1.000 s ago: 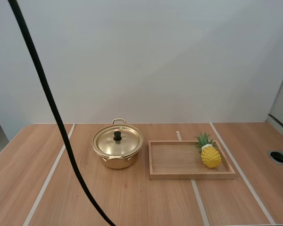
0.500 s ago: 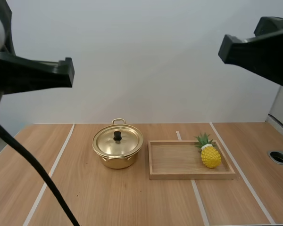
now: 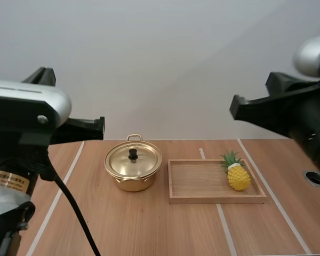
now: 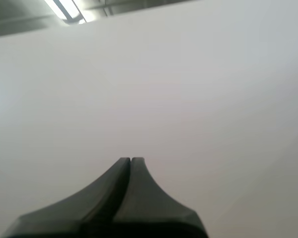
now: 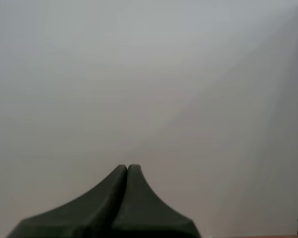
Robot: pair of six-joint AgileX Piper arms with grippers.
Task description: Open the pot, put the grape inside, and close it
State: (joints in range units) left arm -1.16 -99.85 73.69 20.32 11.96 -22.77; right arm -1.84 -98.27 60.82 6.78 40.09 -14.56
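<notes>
A gold pot (image 3: 132,173) stands at mid-table with its lid (image 3: 133,159) on, a black knob on top. To its right, a yellow toy pineapple (image 3: 238,175) with green leaves lies at the right end of a wooden tray (image 3: 202,181). No grapes are to be seen. My left gripper (image 4: 131,159) is shut on nothing, its fingers together as one dark wedge facing the blank wall. My right gripper (image 5: 127,167) is shut the same way. Both arms hang high above the table, the left arm (image 3: 26,114) left of the pot, the right arm (image 3: 288,114) above the tray's right side.
Pale tape lines run along the wooden table (image 3: 149,229). A round dark hole (image 3: 316,178) sits near the table's right edge. A plain light wall rises behind the table.
Both arms have come into the high view from the sides and moved inward and lower. The pot, tray and pineapple have not moved.
</notes>
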